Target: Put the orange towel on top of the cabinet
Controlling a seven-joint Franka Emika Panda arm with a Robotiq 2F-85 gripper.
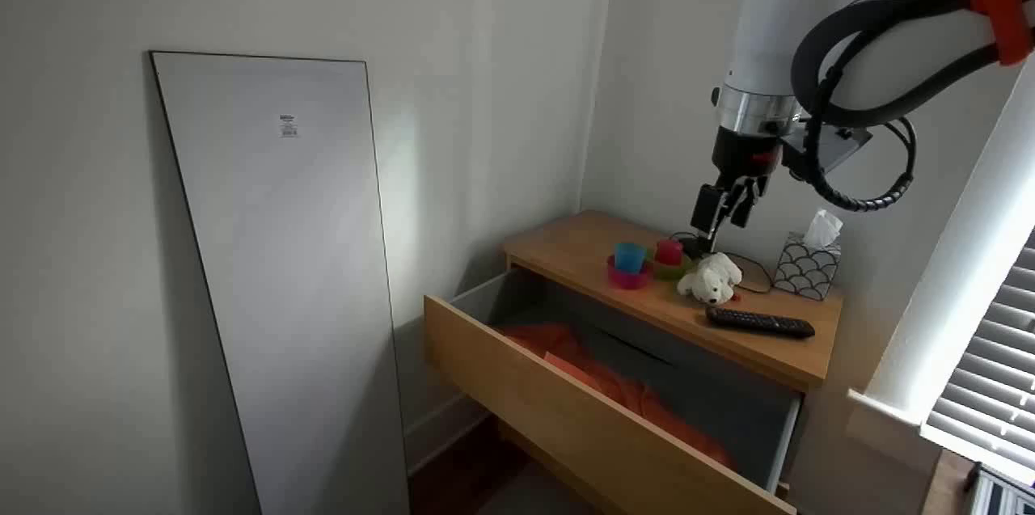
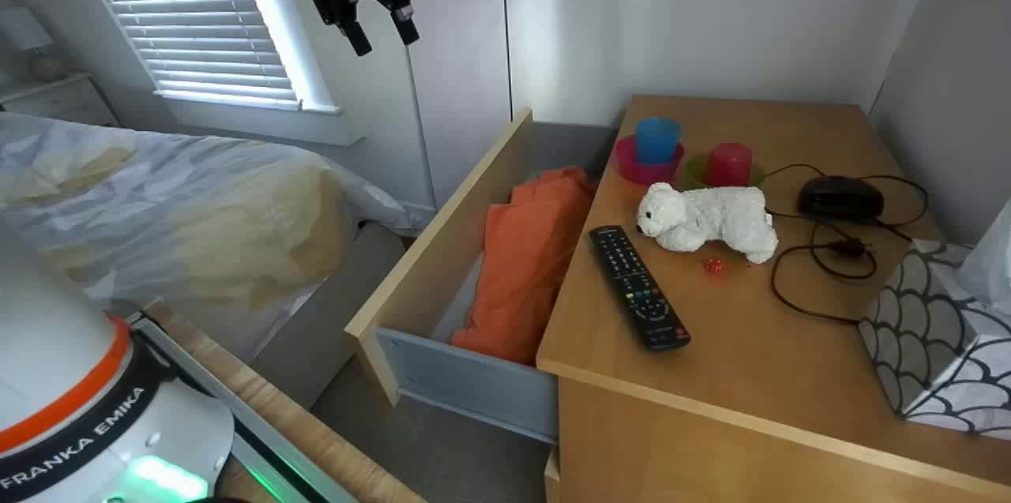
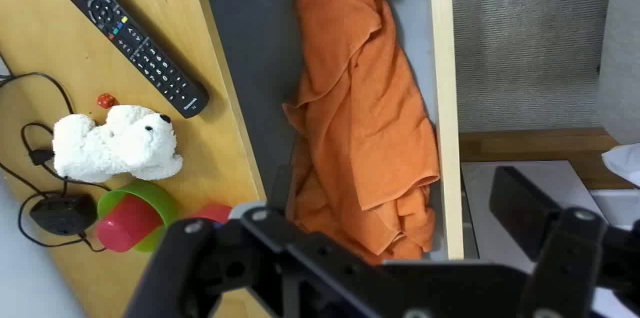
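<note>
The orange towel (image 1: 623, 386) lies crumpled inside the pulled-out drawer (image 1: 566, 410) of the wooden cabinet (image 1: 558, 236). It also shows in an exterior view (image 2: 525, 266) and in the wrist view (image 3: 365, 108), folded loosely along the drawer's length. The drawer front hides part of it in an exterior view. My gripper (image 2: 385, 45) is open and empty, high above the drawer and the cabinet top, pointing down. In the wrist view its fingers (image 3: 400, 198) are spread wide, with the towel below and between them, apart from it.
On the cabinet top are a black remote (image 2: 640, 286), a white plush dog (image 2: 711, 220), a blue cup (image 2: 657, 140), a red cup (image 2: 731, 165), bowls, a small red die (image 2: 714, 265), a black cabled device (image 2: 840, 198) and a tissue box (image 2: 920, 337). A grey-white panel (image 1: 283, 256) leans on the wall.
</note>
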